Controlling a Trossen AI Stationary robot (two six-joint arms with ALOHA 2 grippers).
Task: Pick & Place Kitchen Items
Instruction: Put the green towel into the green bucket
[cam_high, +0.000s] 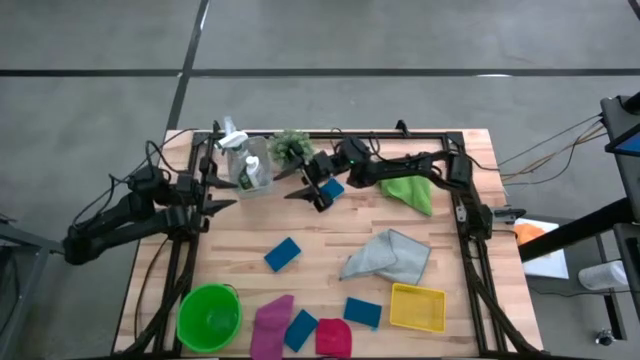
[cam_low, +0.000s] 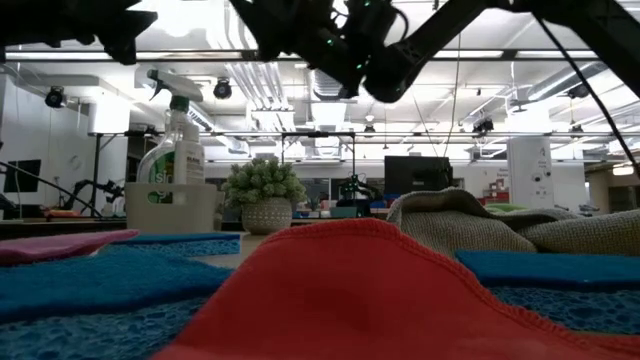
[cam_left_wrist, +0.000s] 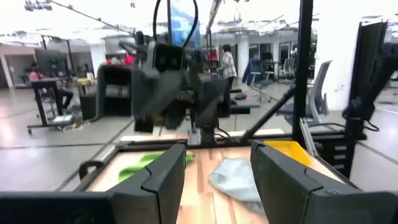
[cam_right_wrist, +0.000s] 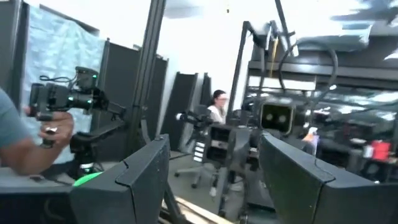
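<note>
My right gripper (cam_high: 312, 194) hung upper centre, fingers spread, a blue sponge (cam_high: 331, 188) on the table well below it. The left gripper (cam_high: 222, 205), also parted and empty, sat farther left.

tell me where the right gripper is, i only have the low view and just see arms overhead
observer: the high view puts the right gripper over the far middle of the table, well above a blue sponge.
operator: is it holding that sponge
observer: its wrist view shows the fingers apart with nothing between them.
operator: and the left gripper
observer: the left gripper sits open over the table's left side, near the container with the spray bottle.
</note>
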